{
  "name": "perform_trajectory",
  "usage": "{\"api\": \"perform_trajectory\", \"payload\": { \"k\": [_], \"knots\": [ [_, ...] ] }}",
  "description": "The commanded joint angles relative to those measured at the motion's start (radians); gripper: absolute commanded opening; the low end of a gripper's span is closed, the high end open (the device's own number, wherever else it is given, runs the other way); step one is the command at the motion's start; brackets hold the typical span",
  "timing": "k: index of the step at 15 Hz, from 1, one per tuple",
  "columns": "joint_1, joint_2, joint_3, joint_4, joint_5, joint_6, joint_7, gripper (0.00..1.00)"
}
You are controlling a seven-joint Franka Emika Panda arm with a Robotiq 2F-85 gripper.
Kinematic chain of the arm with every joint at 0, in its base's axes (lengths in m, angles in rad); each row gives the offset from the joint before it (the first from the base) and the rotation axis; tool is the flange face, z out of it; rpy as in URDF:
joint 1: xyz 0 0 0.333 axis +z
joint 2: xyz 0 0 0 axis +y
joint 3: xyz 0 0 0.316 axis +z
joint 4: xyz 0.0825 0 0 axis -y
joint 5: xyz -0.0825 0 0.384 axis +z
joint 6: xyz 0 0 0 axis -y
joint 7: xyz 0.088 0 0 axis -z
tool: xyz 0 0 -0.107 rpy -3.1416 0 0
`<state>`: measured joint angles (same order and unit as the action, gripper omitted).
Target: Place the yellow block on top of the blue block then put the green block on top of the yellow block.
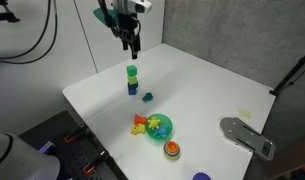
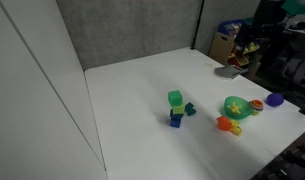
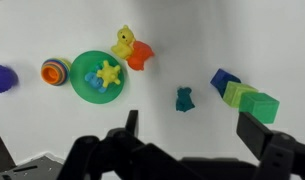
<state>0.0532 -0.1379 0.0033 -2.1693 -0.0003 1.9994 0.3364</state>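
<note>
White surface (image 1: 212, 90) before a grey backdrop (image 1: 222, 25), with the tower standing toward the far side. The blue block (image 1: 132, 90) forms the base, the yellow block (image 1: 132, 80) sits on it, and the green block (image 1: 132, 70) is on top. The wrist view shows all three stacked in line, with edges roughly flush. Your pincer (image 1: 132, 49) hangs above the tower, jaws apart and holding nothing. A small teal figure (image 1: 147, 96) lies just beside the base. A green bowl (image 1: 162, 128), yellow and orange toys (image 1: 142, 123) and a striped ball (image 1: 172, 149) sit well apart toward the near edge. Both placements look done. The remaining hazard is your own motion: a descent or sideways sweep of the open fingers would clip the green block and topple all three, since only their weight holds them. Rise straight up before travelling.
</note>
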Motion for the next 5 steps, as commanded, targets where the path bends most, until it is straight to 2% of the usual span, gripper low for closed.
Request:
{"api": "perform_trajectory", "payload": {
  "k": [1,3,4,5],
  "knots": [
    [-0.030,-0.107,0.000,-0.032,0.024,-0.098,-0.062,1.00],
    [-0.041,-0.138,0.009,-0.051,0.000,-0.124,-0.050,1.00],
    [-0.040,-0.093,0.013,-0.012,0.011,-0.109,-0.038,1.00],
    [-0.042,-0.107,0.013,-0.020,0.011,-0.118,-0.038,1.00]
  ]
}}
